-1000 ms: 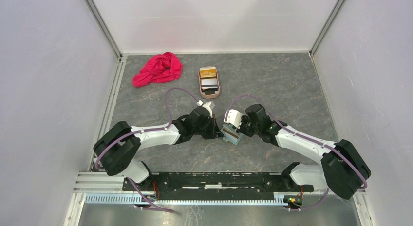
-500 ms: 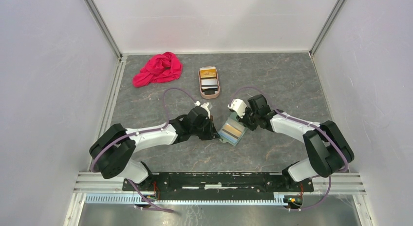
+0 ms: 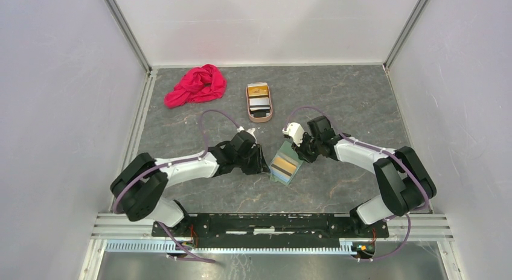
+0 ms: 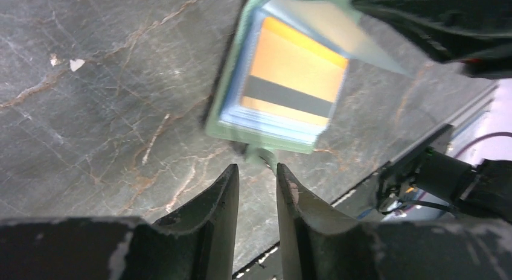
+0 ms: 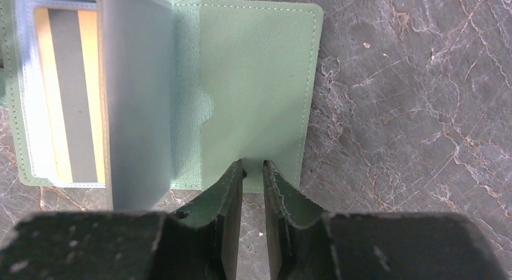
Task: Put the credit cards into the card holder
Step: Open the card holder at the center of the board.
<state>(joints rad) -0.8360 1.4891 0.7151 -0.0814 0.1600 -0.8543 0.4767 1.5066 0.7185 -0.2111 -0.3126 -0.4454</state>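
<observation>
Sage-green card holder (image 3: pixel 285 165) lies spread open on the dark marbled surface (image 3: pixel 362 105) between the two arms, roughly at the middle of the near half. An orange card (image 4: pixel 293 78) with a dark stripe sits in its clear pocket, and a light-blue inner leaf (image 5: pixel 136 99) stands up from the fold beside that pocket. The right end effector (image 5: pixel 252 168) has its fingers drawn almost together on the rim of the plain green flap, not gripping it; in the top view this flap lies flat on the surface. The left end effector (image 4: pixel 256 171) sits low at the opposite edge, its fingers only narrowly parted with nothing between them; the holder's small snap tab (image 4: pixel 262 155) lies just beyond the tips. Farther back on the surface, a pinkish-tan oval tray (image 3: pixel 260 119) holds more credit cards (image 3: pixel 259 102), a gold one at the far end and grey and dark ones nearer. A crumpled red cloth (image 3: pixel 196 85) lies to the left of the tray, apart from it.
</observation>
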